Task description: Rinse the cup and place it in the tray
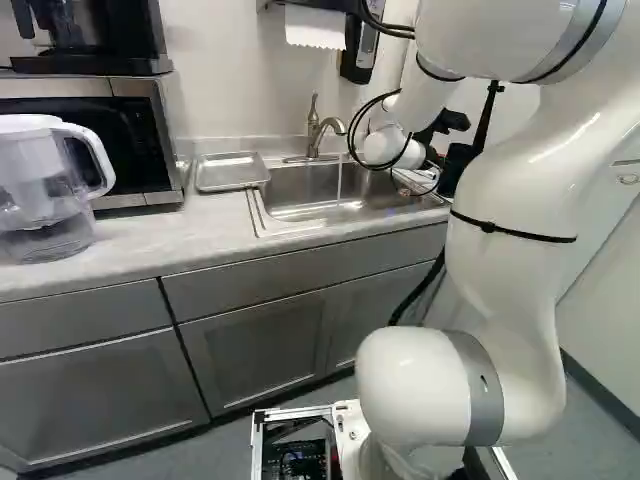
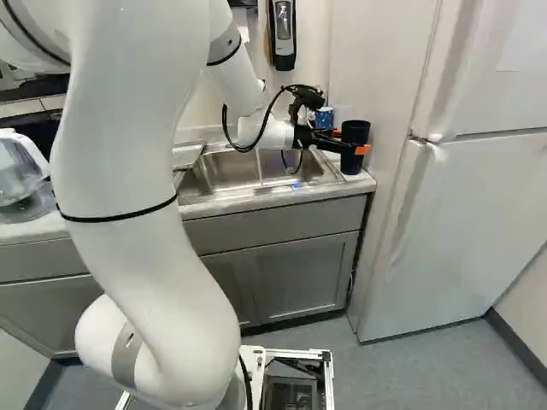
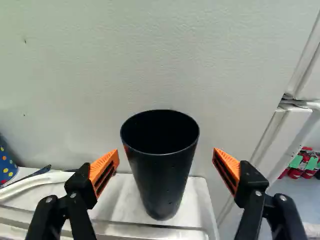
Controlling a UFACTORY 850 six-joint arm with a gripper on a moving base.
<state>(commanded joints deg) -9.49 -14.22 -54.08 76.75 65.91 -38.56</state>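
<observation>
At the left, a clear pitcher with a white lid [image 1: 45, 185] stands on the worktop [image 1: 130, 250], near side of a microwave [image 1: 130, 135], which carries a dark appliance [image 1: 90, 40]. A shallow metal tray [image 1: 232, 172] lies between the microwave and the sink [image 1: 268, 205]. A thin stream of water [image 1: 339, 182] runs from the tap [image 1: 320, 132] into the sink. Above, on the wall, hang a paper towel [image 1: 315, 27] and a dispenser [image 2: 283, 34].

The black cup [image 3: 162, 175] stands upright at the right end of the worktop, just beside the sink. A blue dotted cup [image 2: 324, 118] is close to it, on the far side, and in the wrist view a pale curved thing [image 3: 35, 185] lies between the two; what it is I can't make out. A pale panel [image 3: 160, 60] rises right behind the black cup, limiting room to the right, with a white fridge [image 2: 479, 222] next to it.

The arm [image 2: 141, 213] climbs out of the top of both base views, then its far part slopes down over the sink, with the end effector [image 2: 349, 141] reaching right, roughly level. Looped black cables [image 1: 352, 130] hang at its wrist. In the wrist view, the end effector [image 3: 166, 156] is spread wide, the black cup between its fingers and ungripped.
</observation>
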